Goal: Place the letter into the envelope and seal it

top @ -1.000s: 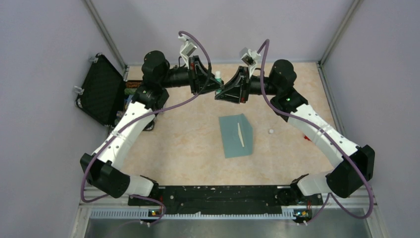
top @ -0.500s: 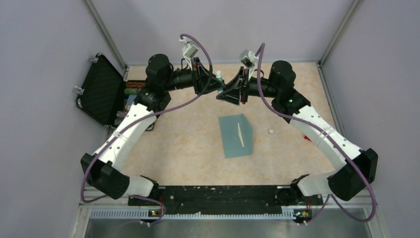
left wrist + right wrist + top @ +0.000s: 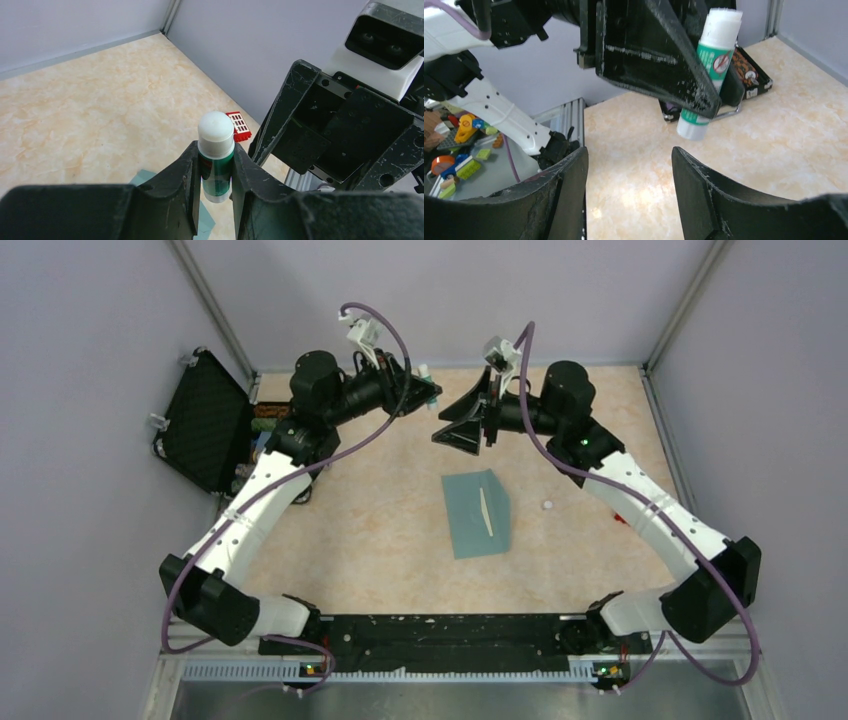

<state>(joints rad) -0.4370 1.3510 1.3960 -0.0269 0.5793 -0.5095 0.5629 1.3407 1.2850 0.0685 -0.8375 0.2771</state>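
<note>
Beige marbled table (image 3: 380,540), grey walls around. One envelope (image 3: 477,513) lies flat on it, well apart from both sets of fingers, on the arm-base side of them and nearer the right gripper (image 3: 447,434), whose jaws stand apart, grasping nothing. The left gripper (image 3: 422,392) is clenched on the one glue stick (image 3: 216,150), near the right fingers.

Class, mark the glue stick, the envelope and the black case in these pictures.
glue stick (image 3: 216,172), left wrist view, green body below the white cap.
envelope (image 3: 468,522), top external view, middle of its teal face.
black case (image 3: 205,420), top external view, its open lid.
</note>
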